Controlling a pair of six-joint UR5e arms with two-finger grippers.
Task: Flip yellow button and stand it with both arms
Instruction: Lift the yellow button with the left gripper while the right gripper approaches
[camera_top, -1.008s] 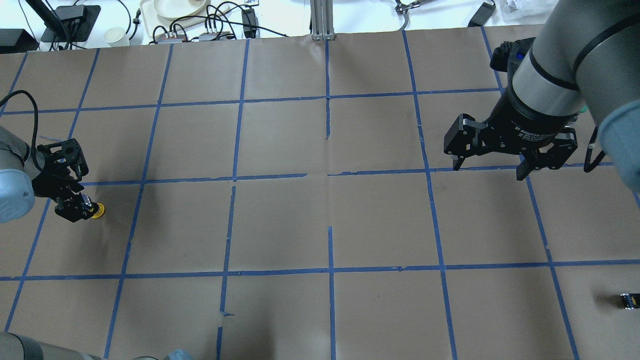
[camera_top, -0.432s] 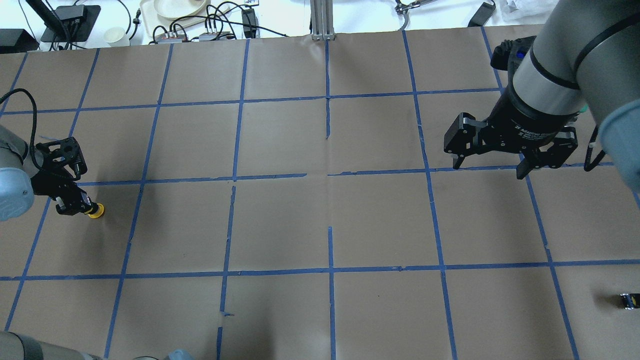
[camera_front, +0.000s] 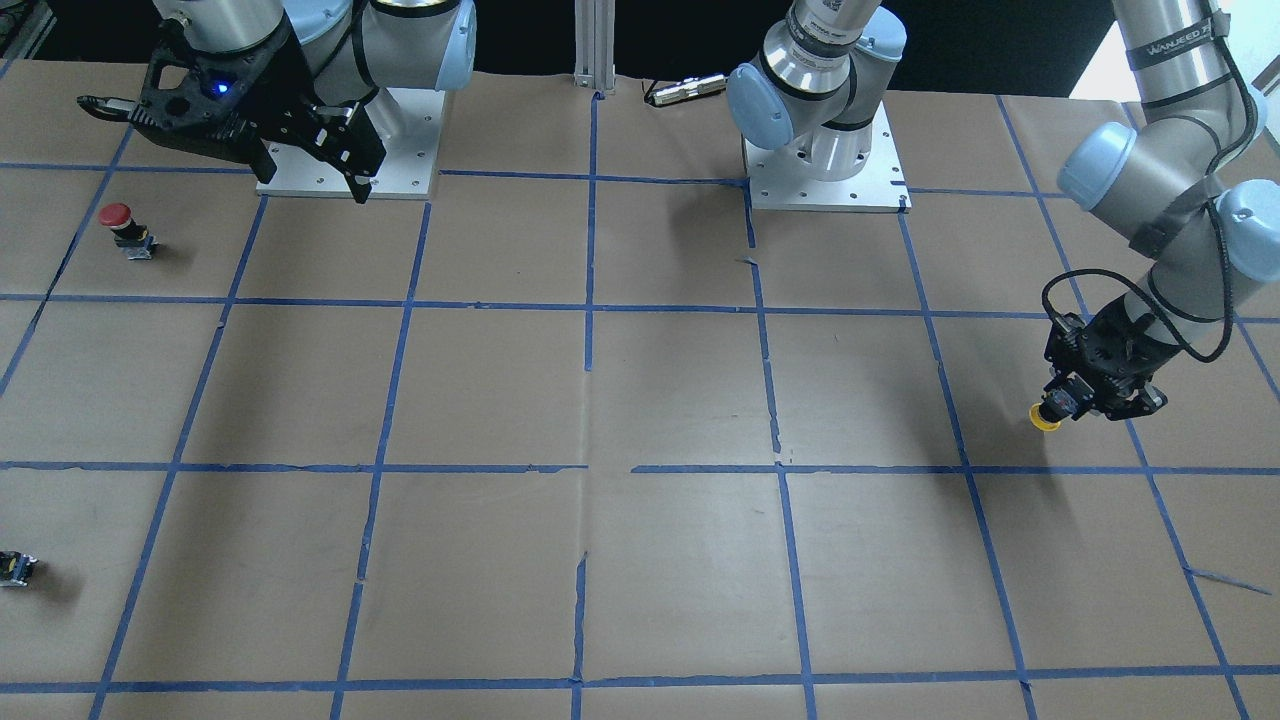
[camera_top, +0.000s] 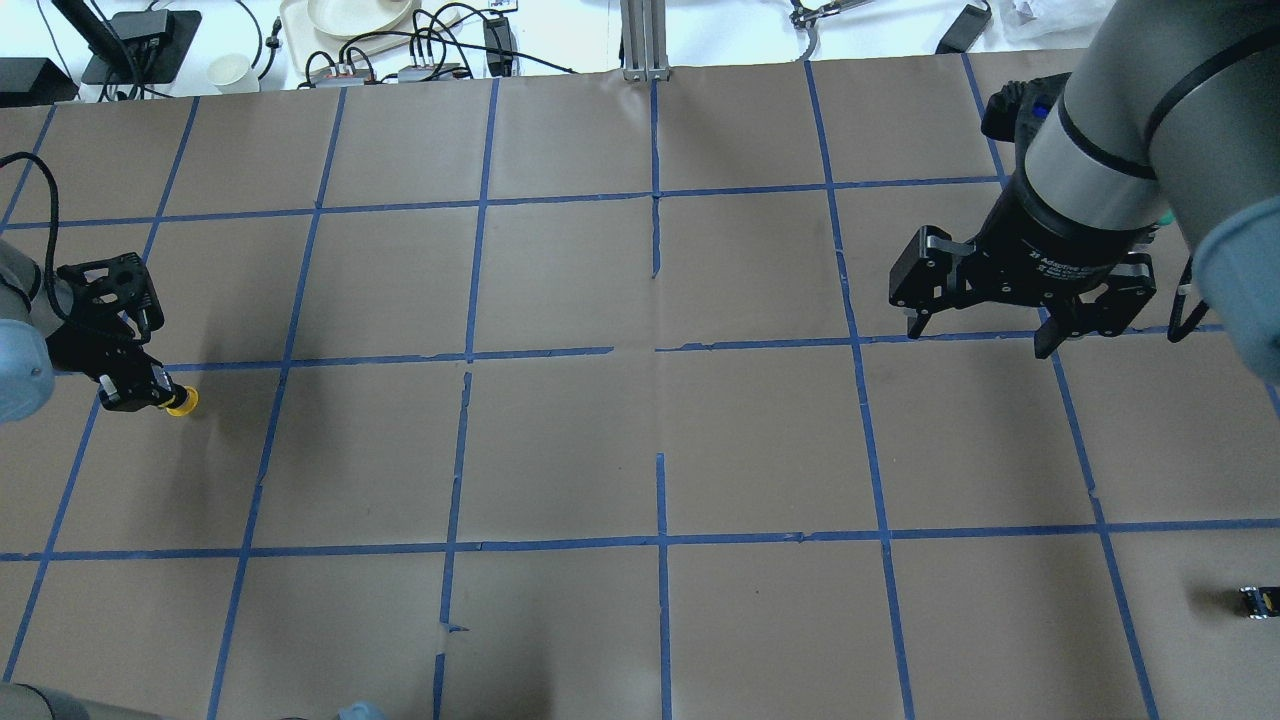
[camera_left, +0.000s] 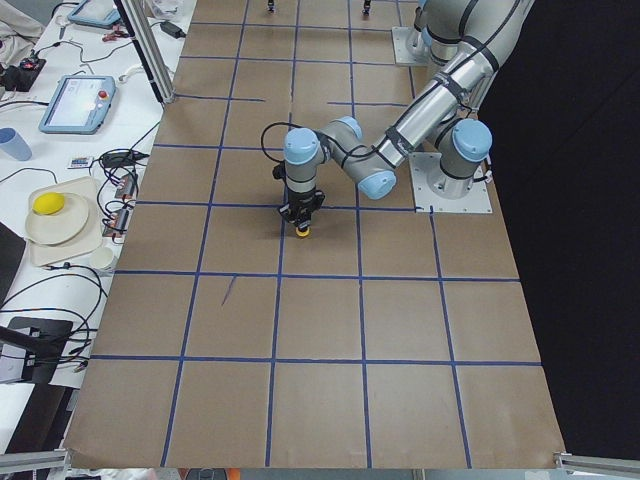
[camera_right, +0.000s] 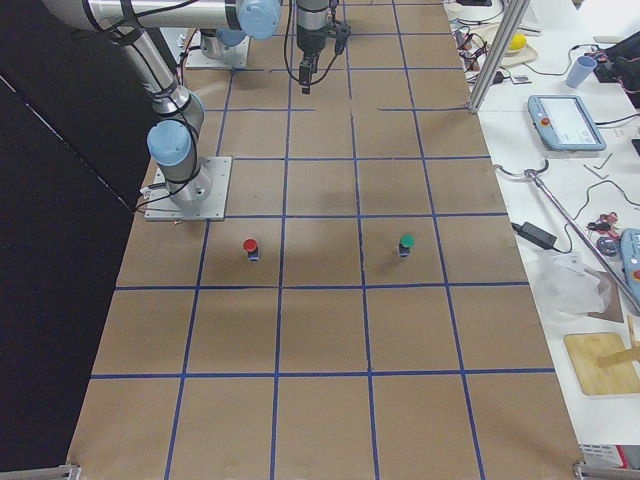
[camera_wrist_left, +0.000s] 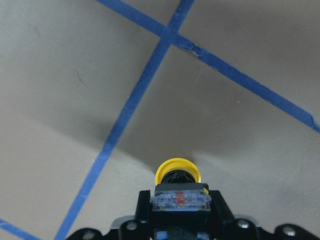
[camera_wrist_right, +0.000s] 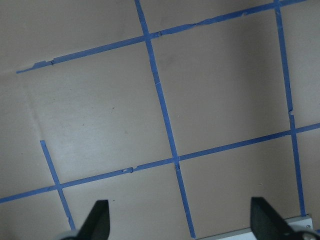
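The yellow button (camera_top: 182, 402) is held by its black-and-grey body in my left gripper (camera_top: 150, 395), cap pointing down and away from the fingers, a little above the paper at the table's left end. It also shows in the front view (camera_front: 1045, 419), the left wrist view (camera_wrist_left: 177, 173) and the exterior left view (camera_left: 302, 232). My left gripper (camera_front: 1072, 400) is shut on it. My right gripper (camera_top: 980, 338) hangs open and empty above the table's far right; its fingers (camera_wrist_right: 98, 220) frame bare paper in the right wrist view.
A red-capped button (camera_front: 120, 226) stands on the robot's right side, also seen in the exterior right view (camera_right: 250, 247) beside a green-capped one (camera_right: 405, 244). Only its dark body shows at the right edge of the top view, the red cap cut off. Blue tape gridlines cross the brown paper.
My left gripper has drawn back to the left and farther from the front edge with the yellow button in it, apparently rising. The right arm has not moved.
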